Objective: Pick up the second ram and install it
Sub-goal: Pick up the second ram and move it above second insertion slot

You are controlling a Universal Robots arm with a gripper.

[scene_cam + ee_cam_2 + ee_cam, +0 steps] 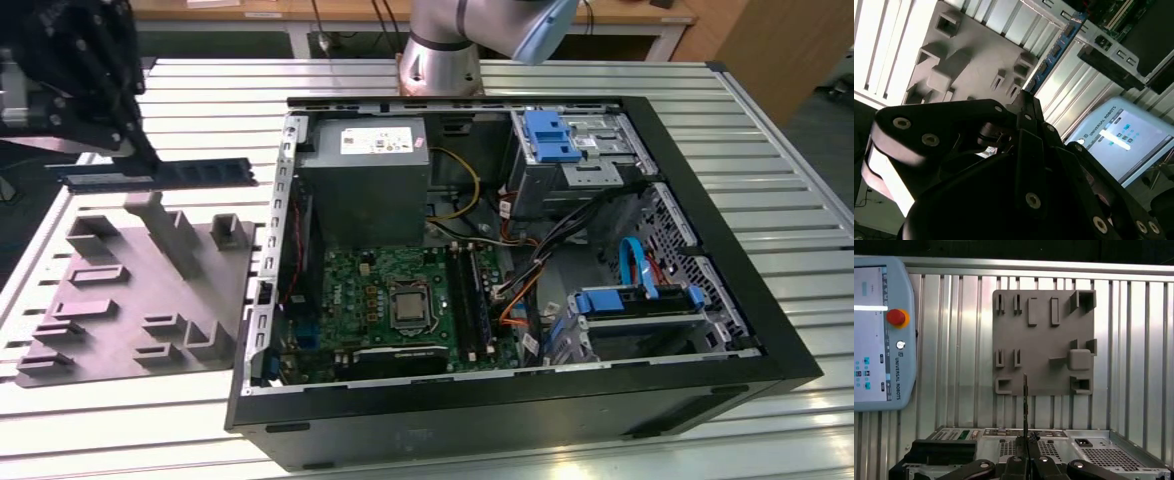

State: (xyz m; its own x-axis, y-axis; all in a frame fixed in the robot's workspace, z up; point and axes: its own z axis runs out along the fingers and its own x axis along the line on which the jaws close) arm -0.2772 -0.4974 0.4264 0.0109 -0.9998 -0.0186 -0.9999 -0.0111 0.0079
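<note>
The second ram (174, 174), a long thin blue stick with black chips, hangs level in the air above the grey moulded tray (134, 300), at the exterior view's left. My gripper (131, 160) is shut on it near its middle. In the second wrist view the ram (1054, 50) runs out from the fingertips (1026, 100) past the tray's edge towards the case. In the first wrist view it appears edge-on as a thin dark line (1025, 400) rising from the gripper (1026, 460). The green circuit board (387, 290) with its long black slot strips (467, 295) lies inside the open case.
The open black computer case (534, 410) lies on the slatted metal table (200, 90), with a grey power box (367, 180), blue drive brackets (550, 135) and loose cables (534, 270) inside. A teach pendant (879, 335) lies beside the tray. The arm's base (441, 60) stands behind the case.
</note>
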